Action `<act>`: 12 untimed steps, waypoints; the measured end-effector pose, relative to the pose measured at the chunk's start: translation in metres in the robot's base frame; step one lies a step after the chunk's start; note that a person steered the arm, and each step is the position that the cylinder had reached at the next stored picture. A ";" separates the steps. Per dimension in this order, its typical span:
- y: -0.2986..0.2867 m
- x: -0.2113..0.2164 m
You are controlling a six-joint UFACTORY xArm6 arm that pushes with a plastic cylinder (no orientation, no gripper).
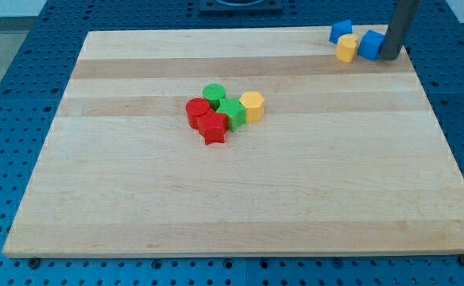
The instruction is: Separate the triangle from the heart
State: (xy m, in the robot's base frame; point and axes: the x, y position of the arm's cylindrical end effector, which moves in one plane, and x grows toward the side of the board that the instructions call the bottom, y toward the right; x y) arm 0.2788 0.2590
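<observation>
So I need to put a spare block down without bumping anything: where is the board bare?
Bare: the wooden board across the view's bottom and left. Crowded: the centre cluster of red star block, red cylinder, green blocks and yellow hexagon block; and the top right corner, where my tip touches a blue block beside the yellow heart block.

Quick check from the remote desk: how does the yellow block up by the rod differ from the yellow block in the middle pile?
The yellow block near my tip sits at the view's top right, wedged between two blue blocks. The yellow block in the pile is mid-board, against a green block. The first looks rounded, possibly a heart; the second looks six-sided. The first lies far closer to my tip. Both are the same yellow and similar in size.
</observation>
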 end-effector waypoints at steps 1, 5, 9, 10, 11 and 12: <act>0.001 0.000; 0.054 -0.051; -0.086 -0.064; -0.114 -0.047; -0.158 -0.039; -0.202 -0.034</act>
State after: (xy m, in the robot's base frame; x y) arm 0.2451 0.0573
